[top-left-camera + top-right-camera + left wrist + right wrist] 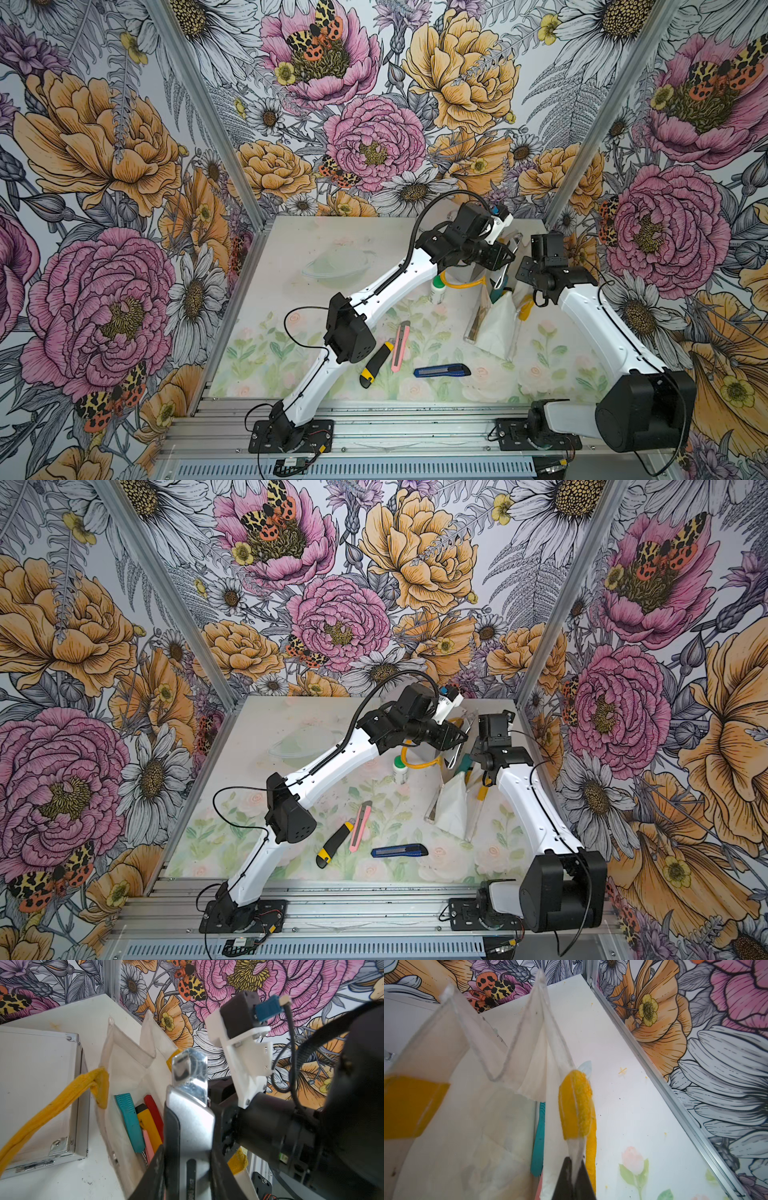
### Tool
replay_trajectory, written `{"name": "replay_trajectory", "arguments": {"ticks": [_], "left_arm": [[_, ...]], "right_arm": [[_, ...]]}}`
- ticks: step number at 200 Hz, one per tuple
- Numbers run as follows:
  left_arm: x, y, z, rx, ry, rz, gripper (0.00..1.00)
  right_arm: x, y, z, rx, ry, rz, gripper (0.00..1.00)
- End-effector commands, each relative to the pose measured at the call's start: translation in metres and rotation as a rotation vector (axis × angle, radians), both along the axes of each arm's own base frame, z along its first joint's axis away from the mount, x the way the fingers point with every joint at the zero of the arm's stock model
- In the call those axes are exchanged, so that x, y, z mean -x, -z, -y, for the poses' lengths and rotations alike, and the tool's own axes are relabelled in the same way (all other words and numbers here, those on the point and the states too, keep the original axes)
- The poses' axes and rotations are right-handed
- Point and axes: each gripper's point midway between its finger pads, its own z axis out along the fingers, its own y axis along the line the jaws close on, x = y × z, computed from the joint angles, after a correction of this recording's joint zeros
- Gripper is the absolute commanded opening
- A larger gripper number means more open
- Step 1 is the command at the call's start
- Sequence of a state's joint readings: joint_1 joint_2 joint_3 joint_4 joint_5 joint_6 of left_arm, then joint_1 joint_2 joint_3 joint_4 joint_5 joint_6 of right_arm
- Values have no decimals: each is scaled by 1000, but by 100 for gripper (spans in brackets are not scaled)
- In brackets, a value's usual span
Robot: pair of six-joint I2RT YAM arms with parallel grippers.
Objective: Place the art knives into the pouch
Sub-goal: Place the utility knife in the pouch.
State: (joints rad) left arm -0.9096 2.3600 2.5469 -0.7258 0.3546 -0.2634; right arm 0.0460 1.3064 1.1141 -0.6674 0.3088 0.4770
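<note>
The rigid, probably slick metal knife (190, 1109), clamped by its handle in the part-closed left jaws, juts ahead of them near the limp pouch (124, 1072), whose soft rim the shut right jaws pinch.

Seen in a top view, the left arm (374, 295) stretches diagonally from lower centre toward upper right, the left hand (187, 1172) clamped on a silver art knife (191, 1095). The right arm (598, 328) bends in from lower right, the right hand (574, 1178) pinched tight on the rim of the pouch (467, 1105).
</note>
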Motion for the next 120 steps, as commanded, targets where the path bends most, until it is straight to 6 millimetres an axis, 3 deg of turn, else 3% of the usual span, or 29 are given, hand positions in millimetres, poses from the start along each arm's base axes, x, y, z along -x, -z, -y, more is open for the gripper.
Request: {"name": "replay_trajectory", "arguments": {"ticks": [1,32,68,120], "left_arm": [[5,-26,8,91,29,15,25],[5,-21,8,84,30,6,29],[4,-19,6,76,23,8,67],[3,-21,2,75,25,9,71]], "right_arm": [[5,-6,0,-1,-11,20,0],[6,-5,2,1,-7,20,0],[6,-5,2,6,-8,18,0],[7,-9,5,11,-2,27,0]]}}
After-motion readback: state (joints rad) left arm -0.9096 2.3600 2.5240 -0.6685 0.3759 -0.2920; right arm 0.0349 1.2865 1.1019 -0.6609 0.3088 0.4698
